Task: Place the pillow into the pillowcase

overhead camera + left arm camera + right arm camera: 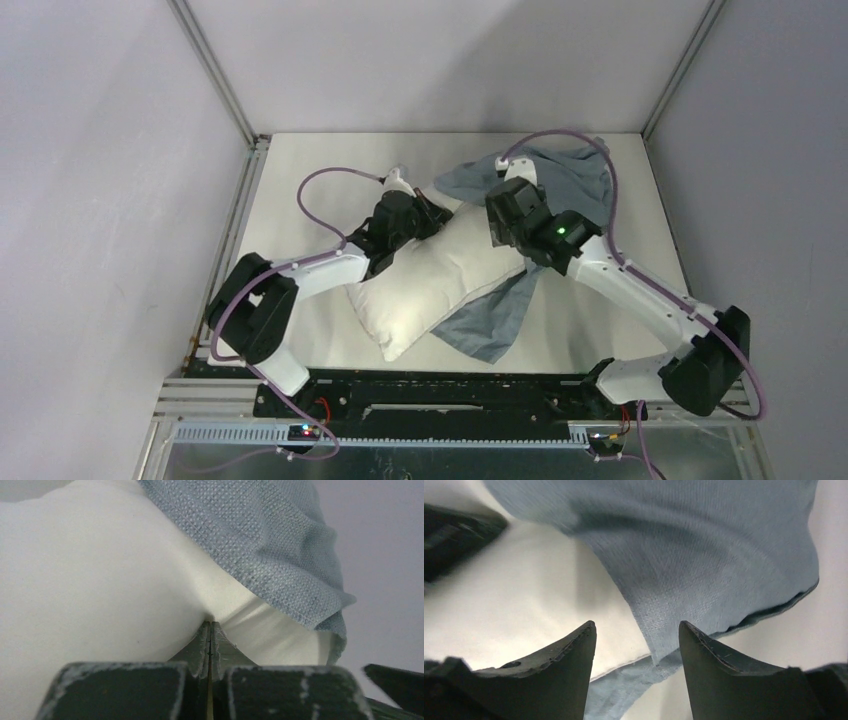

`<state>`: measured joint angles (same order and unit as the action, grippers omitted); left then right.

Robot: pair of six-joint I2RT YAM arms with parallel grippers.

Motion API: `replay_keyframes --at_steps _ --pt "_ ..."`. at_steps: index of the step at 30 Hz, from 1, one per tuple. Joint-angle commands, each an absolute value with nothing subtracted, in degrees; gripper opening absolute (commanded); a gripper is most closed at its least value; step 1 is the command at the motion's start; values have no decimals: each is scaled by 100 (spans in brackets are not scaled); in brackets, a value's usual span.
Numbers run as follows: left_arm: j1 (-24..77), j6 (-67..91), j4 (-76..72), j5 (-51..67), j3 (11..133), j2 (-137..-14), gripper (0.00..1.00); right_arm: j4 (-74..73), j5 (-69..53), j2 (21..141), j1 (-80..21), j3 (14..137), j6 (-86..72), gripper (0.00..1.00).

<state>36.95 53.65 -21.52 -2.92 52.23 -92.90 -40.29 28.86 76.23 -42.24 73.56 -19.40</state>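
While the left gripper (210, 626) clamps tight on the pillow (95, 580), the right gripper (638, 630) spreads wide, empty. The pillowcase (704, 555) drapes upper right.

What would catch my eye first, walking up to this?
A plump off-white pillow lies diagonally across the middle of the table. A wrinkled blue-grey pillowcase is draped over its far end and pokes out from under its near side. At that far end the left claw is pinched shut on a pucker in the pillow, while the right claw hangs open over the pillowcase's edge.
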Motion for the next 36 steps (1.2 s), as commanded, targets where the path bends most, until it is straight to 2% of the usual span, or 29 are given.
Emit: replay_keyframes --at_steps 1,5,8,15,18,20,23,26,32,36 --pt "3630 4952 -1099 -576 5335 -9190 0 -3696 3376 7883 -4175 6829 -2077 61" --pt "3624 4913 -995 -597 5383 -9197 0 -3426 3611 8169 -4056 6779 -1905 58" --pt "3605 4898 -945 -617 5403 -9235 0 -3341 3989 8369 -3971 6804 -1810 50" --pt "3581 4916 -921 -694 5387 -9425 0 -3799 4889 8433 -3893 7535 -1872 21" --pt "3582 4975 -977 -720 5321 -9510 0 -4069 4783 8486 -3986 8198 -1788 0" --pt "3582 5031 -1064 -715 5293 -9579 0 -4316 4468 8586 -4255 8706 -1719 0" --pt "3593 5098 -1115 -735 5383 -9678 0 -4608 3863 8599 -5299 9339 -1864 0" --pt "3595 5241 -1080 -826 5535 -9729 0 -4406 3245 8613 -6185 9071 -2147 0" --pt "3632 5429 -1057 -986 5627 -9526 0 -3439 2026 8474 -5267 7024 -2691 0" --pt "3672 5449 -1100 -943 5614 -9392 0 -3284 1858 8597 -4717 6908 -2601 0"
